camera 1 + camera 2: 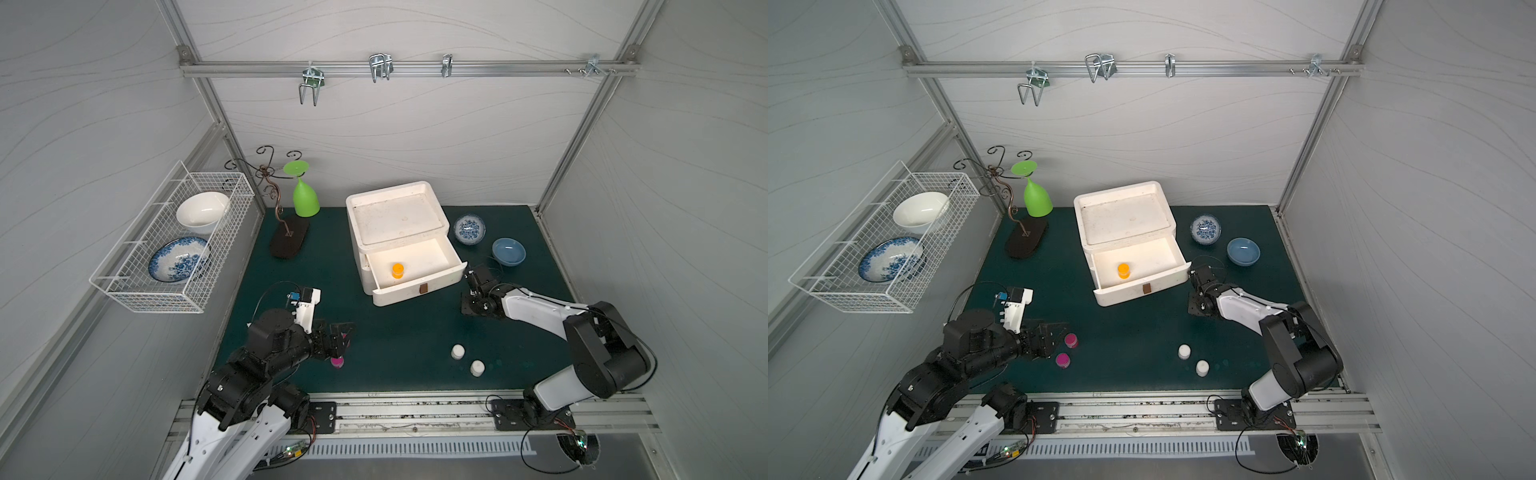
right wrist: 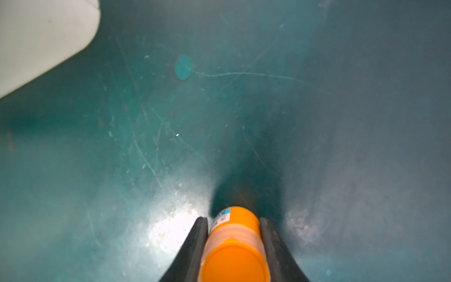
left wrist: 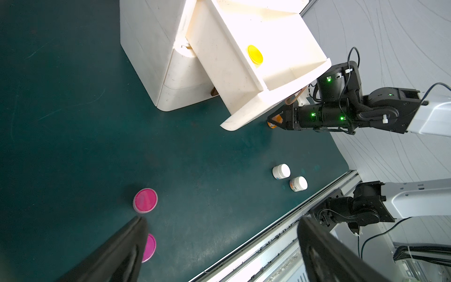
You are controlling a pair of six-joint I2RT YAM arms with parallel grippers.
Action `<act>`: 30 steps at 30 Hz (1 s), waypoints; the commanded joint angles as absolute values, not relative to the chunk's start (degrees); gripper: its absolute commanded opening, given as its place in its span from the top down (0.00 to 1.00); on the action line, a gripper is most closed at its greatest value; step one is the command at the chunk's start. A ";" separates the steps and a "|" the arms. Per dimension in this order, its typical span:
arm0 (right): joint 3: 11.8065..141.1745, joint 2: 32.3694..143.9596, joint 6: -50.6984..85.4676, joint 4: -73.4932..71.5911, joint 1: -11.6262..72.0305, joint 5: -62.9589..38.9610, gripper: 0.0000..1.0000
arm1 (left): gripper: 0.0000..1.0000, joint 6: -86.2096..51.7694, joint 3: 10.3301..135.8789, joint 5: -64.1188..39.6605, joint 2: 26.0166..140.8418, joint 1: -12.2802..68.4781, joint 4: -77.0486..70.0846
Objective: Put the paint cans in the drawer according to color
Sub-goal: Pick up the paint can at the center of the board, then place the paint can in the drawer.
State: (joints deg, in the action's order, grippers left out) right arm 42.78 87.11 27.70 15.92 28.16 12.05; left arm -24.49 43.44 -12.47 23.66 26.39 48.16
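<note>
The white drawer chest (image 1: 395,216) stands mid-table with its top drawer (image 1: 399,293) pulled out. One orange paint can (image 1: 397,270) stands inside that drawer. My right gripper (image 2: 233,219) is shut on a second orange paint can (image 2: 234,246), low over the mat by the open drawer's right front corner (image 3: 274,122). My left gripper (image 3: 222,221) is open and holds nothing. It hovers beside two magenta paint cans (image 1: 1071,340) (image 1: 1063,360), and one finger partly covers the nearer one (image 3: 149,247). Two white paint cans (image 1: 457,351) (image 1: 477,368) stand at the front right.
A patterned blue bowl (image 1: 469,228) and a plain blue bowl (image 1: 508,251) sit right of the chest. A green glass (image 1: 305,199) hangs upside down on a curly metal stand (image 1: 289,239) at the back left. The wire basket (image 1: 137,291) on the left wall holds two bowls.
</note>
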 commanded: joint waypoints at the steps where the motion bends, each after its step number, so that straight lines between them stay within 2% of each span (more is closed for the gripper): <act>1: 42.38 84.01 28.51 17.35 27.51 13.98 0.77 | 0.00 -24.70 44.91 -12.57 22.94 26.81 46.76; 9: 44.85 67.49 27.52 29.09 28.34 22.36 0.75 | 0.00 -24.65 44.91 -12.57 22.76 27.16 46.76; 15: 57.76 59.47 25.20 39.29 40.62 31.07 0.75 | 0.00 -24.70 44.82 -12.57 22.70 27.16 46.58; 21: 72.39 68.03 21.89 39.63 52.02 32.47 0.75 | 0.00 -24.87 44.82 -11.89 22.50 27.14 46.75; 30: 82.14 83.96 20.95 35.87 51.19 24.94 0.75 | 0.00 -24.96 44.91 -11.59 22.25 27.16 46.91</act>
